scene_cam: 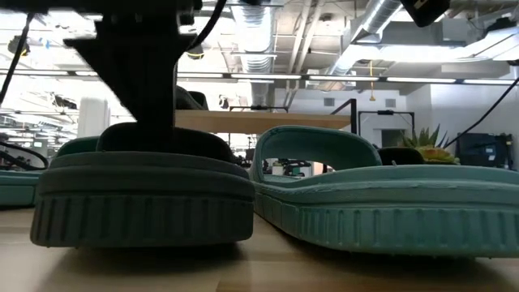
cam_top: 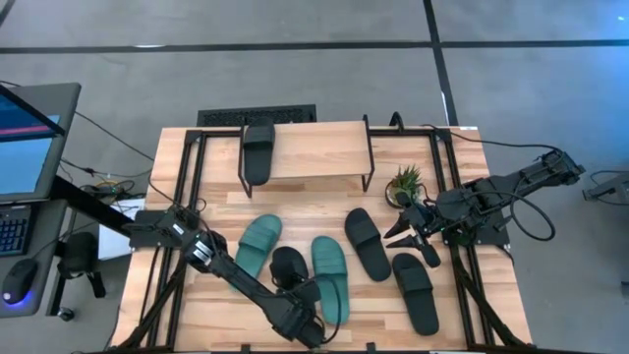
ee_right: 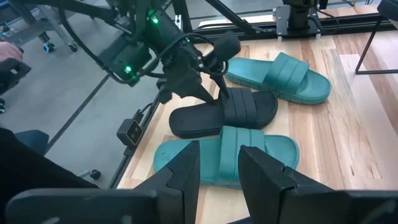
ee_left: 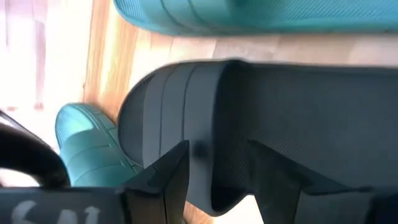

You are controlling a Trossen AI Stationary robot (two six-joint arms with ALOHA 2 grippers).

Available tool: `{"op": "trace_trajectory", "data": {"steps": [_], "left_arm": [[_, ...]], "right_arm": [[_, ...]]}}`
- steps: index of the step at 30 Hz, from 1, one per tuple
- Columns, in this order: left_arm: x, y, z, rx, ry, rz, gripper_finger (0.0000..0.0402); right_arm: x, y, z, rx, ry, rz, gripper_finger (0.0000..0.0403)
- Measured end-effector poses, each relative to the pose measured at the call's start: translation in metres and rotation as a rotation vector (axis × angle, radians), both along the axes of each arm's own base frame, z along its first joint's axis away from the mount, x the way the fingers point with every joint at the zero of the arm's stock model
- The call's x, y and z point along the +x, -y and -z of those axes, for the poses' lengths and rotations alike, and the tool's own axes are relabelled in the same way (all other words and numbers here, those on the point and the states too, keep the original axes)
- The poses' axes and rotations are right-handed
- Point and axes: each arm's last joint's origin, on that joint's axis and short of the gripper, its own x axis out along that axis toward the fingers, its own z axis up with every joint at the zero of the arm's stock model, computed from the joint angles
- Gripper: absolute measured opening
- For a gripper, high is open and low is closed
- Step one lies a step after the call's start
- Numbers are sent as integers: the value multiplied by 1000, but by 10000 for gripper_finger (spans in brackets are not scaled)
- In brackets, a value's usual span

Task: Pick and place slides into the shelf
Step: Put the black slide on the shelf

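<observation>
Reaching diagonally from the left edge toward the lower centre of the high view, the left arm ends at the left gripper (cam_top: 295,317), which hangs over a black rubber slide sandal (cam_top: 288,266) lying between two teal ones. In the left wrist view its two dark fingers (ee_left: 166,180) stand apart on either side of the black sandal's wide strap (ee_left: 261,112), partly open and not clamped on it. To the left of that black sandal, in the lower centre-left of the high view, lies a teal green rubber slide sandal (cam_top: 257,246); a second teal green slide sandal (cam_top: 330,278) lies just right of it. Above them, in the upper centre, stands the low shelf with a light wooden top board on thin black legs (cam_top: 324,149), and one more black slide sandal (cam_top: 257,149) sits at its left end. Right of centre lie two further black slide sandals (cam_top: 367,243) (cam_top: 417,291), well apart from the shelf. A small potted green plant (cam_top: 404,183) stands just beyond the shelf's right end. At the right, the right gripper (cam_top: 405,234) hangs by those sandals, its fingers (ee_right: 181,169) partly parted and holding nothing.
</observation>
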Motion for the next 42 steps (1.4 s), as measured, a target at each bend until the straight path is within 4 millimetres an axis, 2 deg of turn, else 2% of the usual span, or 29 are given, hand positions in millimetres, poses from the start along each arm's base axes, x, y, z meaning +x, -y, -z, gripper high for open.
{"op": "trace_trajectory", "data": {"steps": [17, 32, 38, 42], "left_arm": [[6, -11, 2, 46, 17, -11, 139], [6, -10, 2, 46, 18, -11, 72], [6, -10, 2, 48, 19, -11, 12], [6, -10, 2, 51, 21, -9, 7]], "right_arm": [[0, 0, 0, 1, -1, -1, 98], [0, 0, 0, 1, -1, -1, 98], [0, 0, 0, 1, -1, -1, 98], [0, 0, 0, 1, -1, -1, 98]]}}
